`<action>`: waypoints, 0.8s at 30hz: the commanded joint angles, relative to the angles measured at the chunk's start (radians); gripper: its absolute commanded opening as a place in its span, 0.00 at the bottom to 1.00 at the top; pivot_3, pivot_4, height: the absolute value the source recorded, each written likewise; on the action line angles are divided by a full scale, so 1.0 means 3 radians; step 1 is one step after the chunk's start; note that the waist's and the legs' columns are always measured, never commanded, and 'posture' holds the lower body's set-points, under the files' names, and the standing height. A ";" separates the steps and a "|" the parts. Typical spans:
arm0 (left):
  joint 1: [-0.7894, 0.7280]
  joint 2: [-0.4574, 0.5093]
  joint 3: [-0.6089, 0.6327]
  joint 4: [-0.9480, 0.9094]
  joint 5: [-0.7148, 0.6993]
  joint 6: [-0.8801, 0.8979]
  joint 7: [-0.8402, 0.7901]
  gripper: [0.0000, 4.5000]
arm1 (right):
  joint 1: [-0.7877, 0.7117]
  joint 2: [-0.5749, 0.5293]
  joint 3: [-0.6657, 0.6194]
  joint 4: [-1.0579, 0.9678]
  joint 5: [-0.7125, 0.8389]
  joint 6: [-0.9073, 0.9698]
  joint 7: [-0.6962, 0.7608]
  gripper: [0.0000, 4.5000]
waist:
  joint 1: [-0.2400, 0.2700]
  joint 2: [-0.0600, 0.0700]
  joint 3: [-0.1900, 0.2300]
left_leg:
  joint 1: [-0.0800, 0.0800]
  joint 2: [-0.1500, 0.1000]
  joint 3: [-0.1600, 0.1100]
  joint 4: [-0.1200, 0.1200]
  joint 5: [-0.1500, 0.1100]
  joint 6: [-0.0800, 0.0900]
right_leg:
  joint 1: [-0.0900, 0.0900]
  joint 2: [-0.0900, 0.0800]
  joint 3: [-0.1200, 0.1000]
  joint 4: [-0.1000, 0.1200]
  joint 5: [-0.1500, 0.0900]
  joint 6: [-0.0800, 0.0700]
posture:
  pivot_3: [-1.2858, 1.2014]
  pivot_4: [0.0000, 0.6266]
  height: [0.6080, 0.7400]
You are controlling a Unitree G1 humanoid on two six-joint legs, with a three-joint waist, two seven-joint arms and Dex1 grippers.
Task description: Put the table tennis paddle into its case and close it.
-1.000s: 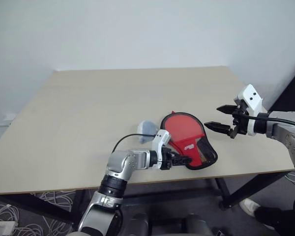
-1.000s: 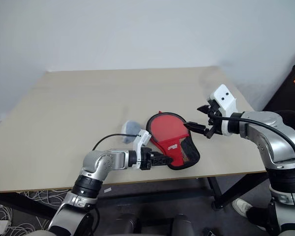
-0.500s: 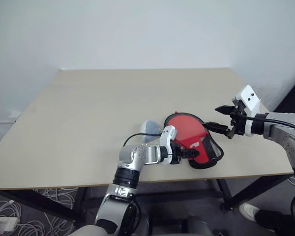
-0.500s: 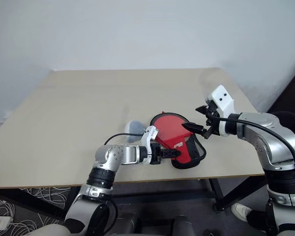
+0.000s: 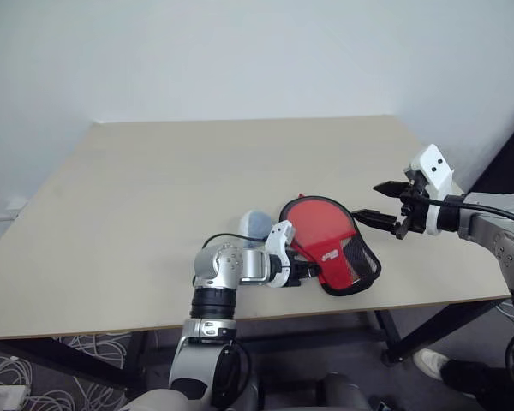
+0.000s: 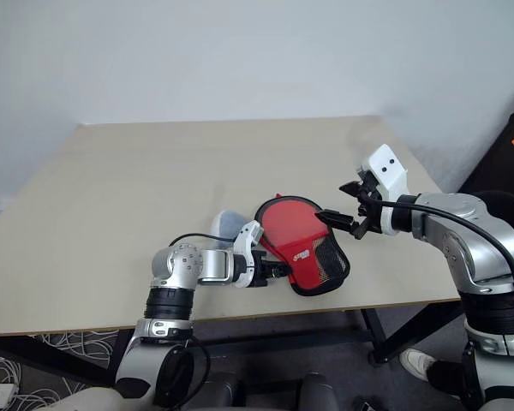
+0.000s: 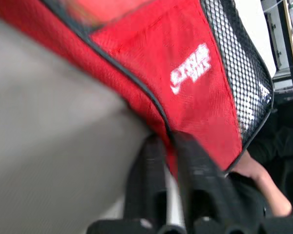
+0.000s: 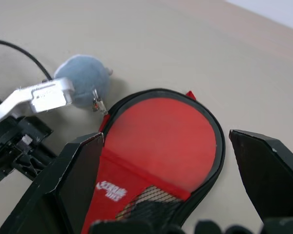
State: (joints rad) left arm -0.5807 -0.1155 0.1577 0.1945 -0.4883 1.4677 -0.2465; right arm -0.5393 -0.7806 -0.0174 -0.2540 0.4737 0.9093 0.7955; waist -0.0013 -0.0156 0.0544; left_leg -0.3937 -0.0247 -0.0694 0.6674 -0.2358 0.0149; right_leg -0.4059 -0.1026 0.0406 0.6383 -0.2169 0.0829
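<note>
The left end effector (image 5: 311, 272) is pinched shut on the near black-piped edge of the case (image 5: 330, 244), its two fingers (image 7: 151, 185) clamped on the rim where the red panel meets the seam. The case lies flat on the desk (image 5: 154, 197) near the front edge. Its round end points away from the robot and its narrower mesh end (image 5: 358, 264) points toward the front right, so its long axis runs obliquely from far-left to near-right. From the left end effector the body of the case spreads out to the right and slightly away. The paddle (image 8: 161, 139) appears to be inside already: a round red face shows through the clear window at the case's wide end, and no handle can be seen outside it. The zipper pull (image 8: 96, 105) hangs at the left rim of the wide end, close to a small grey soft object (image 5: 254, 227) lying just beside the case on its left. The right end effector (image 5: 385, 204) hovers spread wide and empty, above and just right of the case's far right edge. The left arm is the nearer one and is already on the case. Closing likely turns on drawing that zipper round the rim while the case is held still.
</note>
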 commanded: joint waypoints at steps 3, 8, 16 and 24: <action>0.0195 -0.0004 -0.0009 -0.0065 0.0070 0.0362 0.0132 0.00 | -0.0089 0.0004 -0.0067 -0.0140 0.0067 0.0041 -0.0037 1.00 | -0.0001 0.0000 0.0000 | 0.0000 0.0000 0.0001 0.0000 -0.0001 -0.0002 | -0.0001 0.0000 0.0001 0.0000 0.0000 0.0000 | 0.52 0.00 0.68; 0.0255 0.0079 0.0129 -0.0454 -0.0171 0.0489 0.0228 0.00 | -0.0091 0.0008 -0.0065 -0.0158 0.0087 0.0071 -0.0058 1.00 | -0.0006 0.0000 0.0000 | -0.0001 0.0001 0.0001 -0.0001 -0.0002 -0.0003 | -0.0004 0.0000 0.0001 0.0000 0.0000 0.0000 | 0.52 0.00 0.68; 0.0659 0.0597 -0.0084 -0.1062 -0.1473 0.0489 0.0780 0.00 | -0.0086 0.0014 -0.0055 -0.0194 0.0109 0.0105 -0.0055 1.00 | -0.0049 0.0001 0.0001 | -0.0002 0.0004 0.0000 -0.0003 -0.0003 -0.0005 | -0.0008 0.0002 0.0002 0.0001 0.0000 -0.0002 | 0.52 0.00 0.68; 0.0862 0.0764 -0.0244 -0.1203 -0.2620 0.0489 0.1610 0.00 | -0.0109 0.0060 -0.0007 -0.0214 0.0129 0.0112 -0.0069 1.00 | -0.0043 0.0001 0.0001 | -0.0002 0.0001 -0.0001 -0.0002 -0.0003 -0.0005 | -0.0007 0.0000 0.0003 0.0001 0.0000 -0.0003 | 0.52 0.00 0.68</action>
State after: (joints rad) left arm -0.3233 0.1162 0.1123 -0.1435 -1.1827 1.5946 0.1891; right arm -0.5407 -0.7621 -0.0091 -0.2872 0.5088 0.9475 0.7814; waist -0.0141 -0.0154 0.0548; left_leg -0.3945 -0.0245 -0.0700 0.6670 -0.2367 0.0135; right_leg -0.4078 -0.1026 0.0414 0.6386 -0.2170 0.0821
